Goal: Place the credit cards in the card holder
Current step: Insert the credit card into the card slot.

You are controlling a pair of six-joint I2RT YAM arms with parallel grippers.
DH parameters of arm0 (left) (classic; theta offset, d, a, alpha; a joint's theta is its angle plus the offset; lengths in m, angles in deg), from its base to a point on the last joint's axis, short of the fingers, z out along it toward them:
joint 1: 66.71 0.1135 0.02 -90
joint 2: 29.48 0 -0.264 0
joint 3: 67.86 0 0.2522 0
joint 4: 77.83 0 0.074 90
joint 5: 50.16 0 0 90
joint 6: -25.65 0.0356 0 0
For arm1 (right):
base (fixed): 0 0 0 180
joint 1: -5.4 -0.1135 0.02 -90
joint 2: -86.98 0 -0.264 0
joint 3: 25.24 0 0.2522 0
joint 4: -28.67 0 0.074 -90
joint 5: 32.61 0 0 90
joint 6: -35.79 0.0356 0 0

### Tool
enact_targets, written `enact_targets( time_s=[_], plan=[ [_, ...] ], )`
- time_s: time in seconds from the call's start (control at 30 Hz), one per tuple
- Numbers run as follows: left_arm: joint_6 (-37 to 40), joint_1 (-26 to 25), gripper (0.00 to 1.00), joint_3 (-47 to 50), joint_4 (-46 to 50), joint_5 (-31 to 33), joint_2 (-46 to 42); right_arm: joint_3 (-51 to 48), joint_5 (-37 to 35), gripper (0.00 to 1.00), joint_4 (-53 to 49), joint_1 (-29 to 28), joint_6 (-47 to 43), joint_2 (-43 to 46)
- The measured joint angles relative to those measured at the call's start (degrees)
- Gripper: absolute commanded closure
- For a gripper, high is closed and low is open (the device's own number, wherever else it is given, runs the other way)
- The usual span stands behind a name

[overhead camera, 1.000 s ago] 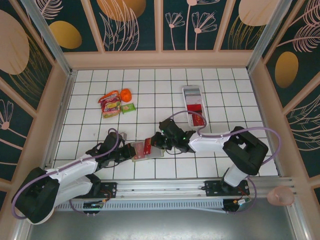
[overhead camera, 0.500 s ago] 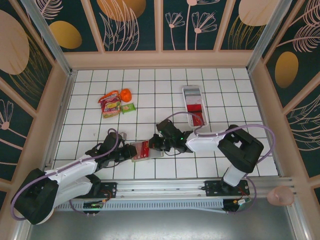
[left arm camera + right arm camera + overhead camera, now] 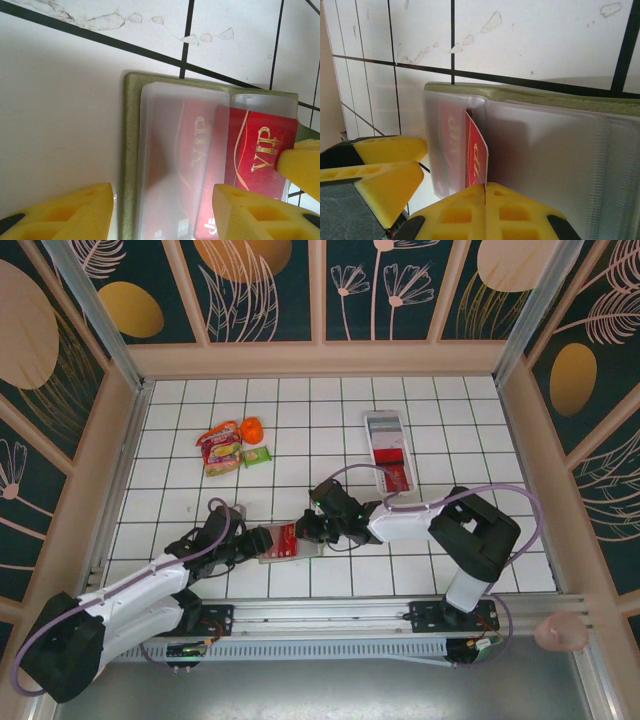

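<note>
The olive-green card holder (image 3: 131,150) lies open on the tiles, its clear sleeves up (image 3: 312,548). One red credit card (image 3: 187,150) sits inside the left sleeve. My right gripper (image 3: 485,192) is shut on a second red credit card (image 3: 477,152), held on edge with its front edge at the sleeve's mouth. That same VIP card (image 3: 257,150) appears in the left wrist view, beside the sleeve. My left gripper (image 3: 160,215) stands open, one finger on the tile left of the holder and the other over the cards. From above, both grippers (image 3: 262,543) (image 3: 303,530) meet at the holder.
A long white tray (image 3: 386,430) with more red cards (image 3: 396,478) lies behind the right arm. Red-orange snack packets (image 3: 220,445), an orange item (image 3: 251,428) and a green packet (image 3: 257,455) sit at the back left. The table's front edge is close in front of the holder.
My right gripper still holds the red card at the holder's left sleeve. The holder and my left gripper have shifted slightly left.
</note>
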Motion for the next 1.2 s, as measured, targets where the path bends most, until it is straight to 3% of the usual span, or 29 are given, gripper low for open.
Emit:
enact_targets(
  time_s=[0.1, 0.27, 0.87, 0.97, 1.13, 1.2],
  plan=[
    [-0.35, 0.00, 0.57, 0.00, 0.26, 0.94, -0.15, 0.07, 0.04, 1.00, 0.13, 0.00, -0.02, -0.48],
    [-0.37, 0.02, 0.64, 0.02, 0.07, 1.09, 2.12, 1.57, 0.90, 1.00, 0.07, 0.00, -0.24, -1.64],
    [-0.39, 0.11, 0.65, 1.09, -1.29, 1.09, 1.60, 10.51, 1.66, 1.00, -3.91, -2.36, -2.19, -8.17],
    [-0.39, 0.11, 0.63, 1.09, -1.27, 1.11, 1.51, 11.85, 1.66, 0.89, -5.25, -2.47, -2.58, -8.83],
    [-0.42, 0.11, 0.58, 1.09, -0.83, 1.07, 0.42, 13.33, 0.96, 0.50, -8.63, -2.64, -3.82, -9.20],
    [-0.44, 0.11, 0.57, 1.09, -0.46, 1.09, -0.07, 13.94, 0.28, 0.46, -9.75, -2.86, -4.59, -9.05]
  ],
)
